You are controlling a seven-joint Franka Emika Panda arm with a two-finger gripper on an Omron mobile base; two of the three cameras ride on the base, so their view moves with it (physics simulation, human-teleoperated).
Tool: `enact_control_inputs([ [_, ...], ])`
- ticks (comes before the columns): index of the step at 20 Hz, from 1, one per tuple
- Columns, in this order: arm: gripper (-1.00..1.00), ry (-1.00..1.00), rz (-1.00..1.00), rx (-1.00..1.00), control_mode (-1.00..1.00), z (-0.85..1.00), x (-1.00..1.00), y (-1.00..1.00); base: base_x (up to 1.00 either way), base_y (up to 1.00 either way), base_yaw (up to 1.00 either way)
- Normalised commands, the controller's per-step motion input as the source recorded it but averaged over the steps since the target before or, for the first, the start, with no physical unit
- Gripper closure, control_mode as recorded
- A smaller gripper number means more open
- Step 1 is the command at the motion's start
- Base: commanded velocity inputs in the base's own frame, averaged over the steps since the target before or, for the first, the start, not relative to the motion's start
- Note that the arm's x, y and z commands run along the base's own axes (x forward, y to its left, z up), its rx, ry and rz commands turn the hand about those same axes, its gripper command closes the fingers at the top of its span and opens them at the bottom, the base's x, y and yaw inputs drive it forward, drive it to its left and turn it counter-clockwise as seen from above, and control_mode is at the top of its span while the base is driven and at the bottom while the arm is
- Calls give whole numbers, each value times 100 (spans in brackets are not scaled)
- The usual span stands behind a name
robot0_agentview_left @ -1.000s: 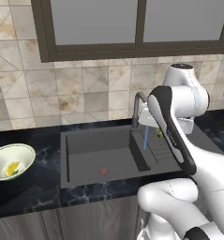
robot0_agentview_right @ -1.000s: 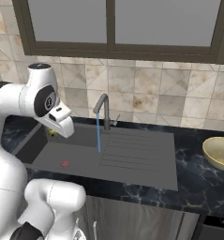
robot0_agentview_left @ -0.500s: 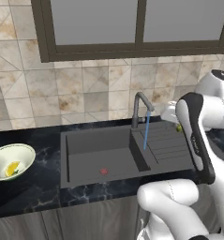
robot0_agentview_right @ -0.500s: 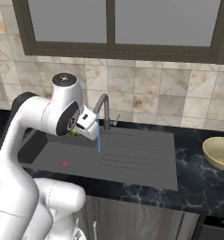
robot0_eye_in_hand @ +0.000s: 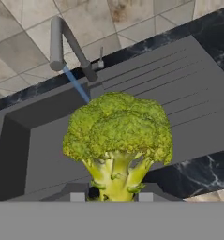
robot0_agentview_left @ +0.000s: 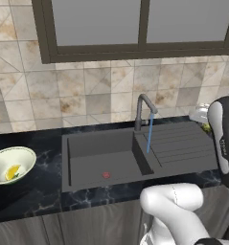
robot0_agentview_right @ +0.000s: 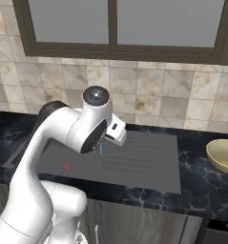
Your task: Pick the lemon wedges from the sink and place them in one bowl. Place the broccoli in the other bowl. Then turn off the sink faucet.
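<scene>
The gripper [robot0_eye_in_hand: 113, 194] is closed on the stem of the broccoli [robot0_eye_in_hand: 118, 136], whose knobbly green head rises just above the finger tips in the hand view. Behind it lie the sink [robot0_eye_in_hand: 43, 154] and its ribbed drainboard, so the floret hangs in the air over the basin area rather than resting anywhere. From the left base view a speck of yellow-green at the arm's far end, above the right edge of the drainboard, is probably the same floret, though it is too small to be sure.

The sink faucet [robot0_agentview_left: 143, 109] is running, a thin blue stream falling at the basin's right edge. The basin floor carries a small red spot [robot0_agentview_left: 106, 175].

On the dark counter [robot0_agentview_left: 34, 191] to the left stands the one bowl [robot0_agentview_left: 5, 157], with the lemon wedges [robot0_agentview_left: 12, 172] lying in its pale green inside. The other bowl [robot0_agentview_right: 220, 153] sits on the counter well to the right of the drainboard, and its visible inside looks bare.
</scene>
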Motion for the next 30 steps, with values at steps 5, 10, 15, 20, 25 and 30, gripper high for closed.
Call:
enact_control_inputs([
  [5,100,16,0,0,-100,27,9,-60,0,0,0],
  [10,100,9,0,0,-100,1,22,-69,0,0,0],
  [15,100,0,0,0,-100,-16,19,-74,0,0,0],
  [20,100,0,0,0,-100,-15,18,-66,0,0,0],
  [25,100,1,0,0,-100,-13,25,-52,0,0,0],
  [30,100,0,0,0,-100,-27,28,-47,0,0,0],
])
